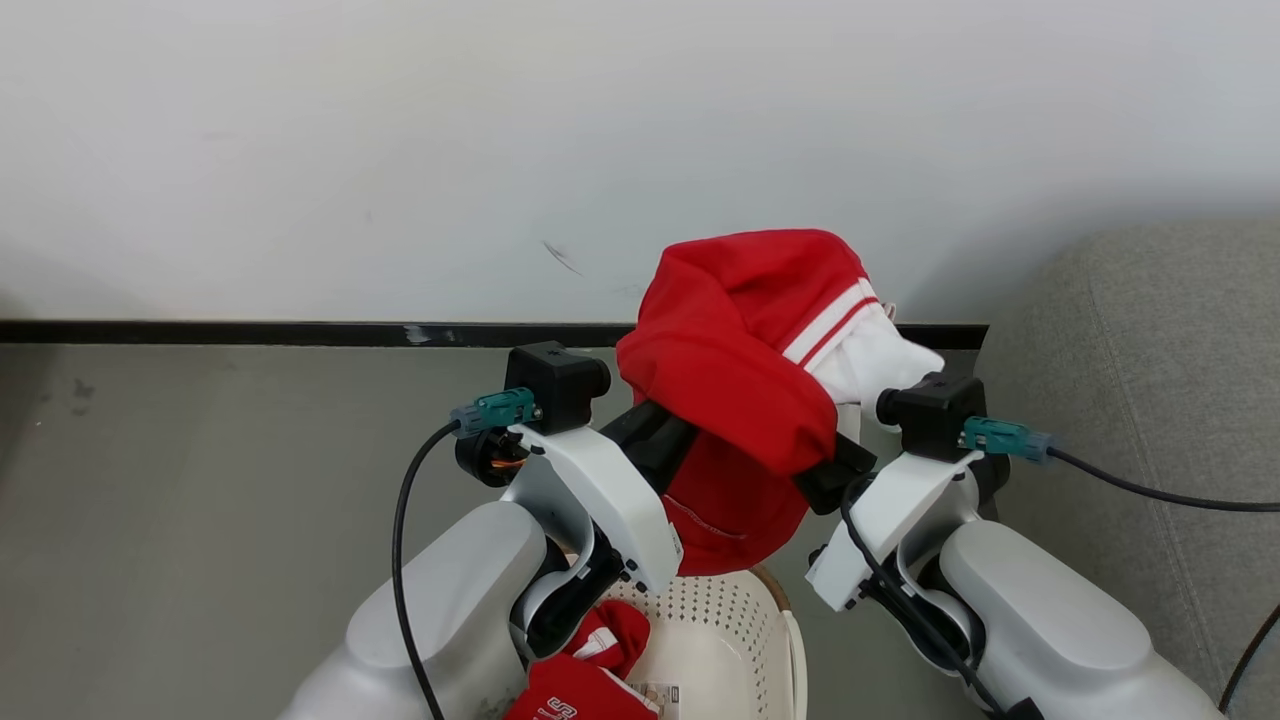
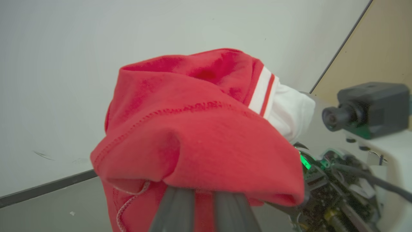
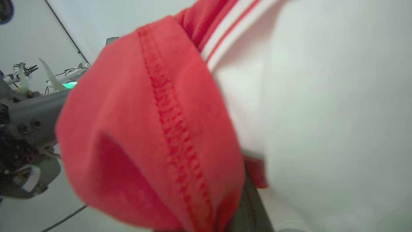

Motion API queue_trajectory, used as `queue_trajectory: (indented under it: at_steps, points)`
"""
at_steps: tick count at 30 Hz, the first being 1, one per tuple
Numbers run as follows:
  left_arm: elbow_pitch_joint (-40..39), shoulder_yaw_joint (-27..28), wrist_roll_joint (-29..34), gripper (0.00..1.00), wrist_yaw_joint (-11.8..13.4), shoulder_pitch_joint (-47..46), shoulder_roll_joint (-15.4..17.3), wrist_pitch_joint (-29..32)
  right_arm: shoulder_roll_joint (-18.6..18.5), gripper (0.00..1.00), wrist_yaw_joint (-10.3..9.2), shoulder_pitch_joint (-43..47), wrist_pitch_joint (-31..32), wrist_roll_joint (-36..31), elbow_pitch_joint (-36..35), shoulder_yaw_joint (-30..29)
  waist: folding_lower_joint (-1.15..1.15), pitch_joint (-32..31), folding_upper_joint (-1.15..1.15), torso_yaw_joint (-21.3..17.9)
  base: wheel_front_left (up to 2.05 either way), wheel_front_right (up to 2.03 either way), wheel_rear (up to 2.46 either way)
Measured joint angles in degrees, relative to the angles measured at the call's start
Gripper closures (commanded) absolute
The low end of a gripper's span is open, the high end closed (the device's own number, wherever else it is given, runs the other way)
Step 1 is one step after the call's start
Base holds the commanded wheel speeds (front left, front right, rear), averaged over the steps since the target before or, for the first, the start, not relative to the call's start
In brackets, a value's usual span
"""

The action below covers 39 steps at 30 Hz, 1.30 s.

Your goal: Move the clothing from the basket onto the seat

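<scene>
A red garment of the clothing (image 1: 740, 370), with white stripes and a white part, hangs in the air between my two grippers, above the basket (image 1: 730, 620). My left gripper (image 1: 660, 435) reaches into its left side, and in the left wrist view the fingers (image 2: 175, 209) run under the red cloth (image 2: 199, 129), shut on it. My right gripper (image 1: 830, 470) is shut on the right side; one dark finger (image 3: 249, 199) shows beneath the fabric (image 3: 154, 129). The fingertips are hidden by cloth. Another red garment (image 1: 580, 680) lies in the basket. The grey seat (image 1: 1150, 350) stands to the right.
A pale wall with a dark skirting strip (image 1: 250, 332) runs behind, above a grey floor (image 1: 200, 470). Black cables (image 1: 1150, 485) trail from both wrist cameras. The right arm's wrist camera (image 2: 370, 106) shows close by in the left wrist view.
</scene>
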Motion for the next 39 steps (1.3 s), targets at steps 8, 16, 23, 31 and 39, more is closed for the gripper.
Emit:
queue_trajectory:
  at_steps: [8, 16, 23, 31, 39]
  points:
    - [0.8, 0.2, -0.4, 0.0, 0.0, 0.0, -0.1, -0.8, -1.3, 1.0, 0.0, 1.3, 0.0, -0.7, -2.1, -2.4, 0.0, 0.1, 0.0, -0.7, 0.0, 0.0, 0.0]
    - [1.1, 0.6, -0.4, 0.0, 0.0, 0.1, 0.1, -2.0, -3.1, 1.0, 0.0, 3.5, 0.0, -1.9, -3.7, -6.5, 0.0, -0.1, 0.0, -1.6, 0.0, 0.0, 0.0]
    - [0.9, 0.9, 0.0, 0.0, 0.0, 0.4, 1.0, -3.8, -4.7, 1.0, 0.0, 5.1, 0.0, -3.8, -5.4, -9.8, 0.0, -0.4, 0.0, -2.3, 0.0, 0.0, 0.0]
    - [0.3, 1.0, 0.4, 0.0, 0.0, 1.4, 2.1, -5.6, -6.3, 1.0, 0.0, 6.9, 0.0, -5.0, -7.6, -14.6, 0.0, -0.7, 0.0, -3.5, 0.0, 0.0, 0.0]
    - [-0.8, 0.9, 1.5, 0.0, -0.1, 2.6, 3.5, -6.9, -7.8, 1.0, 0.0, 9.5, 0.0, -7.0, -9.6, -19.9, 0.0, -0.9, 0.0, -5.2, 0.0, 0.0, 0.0]
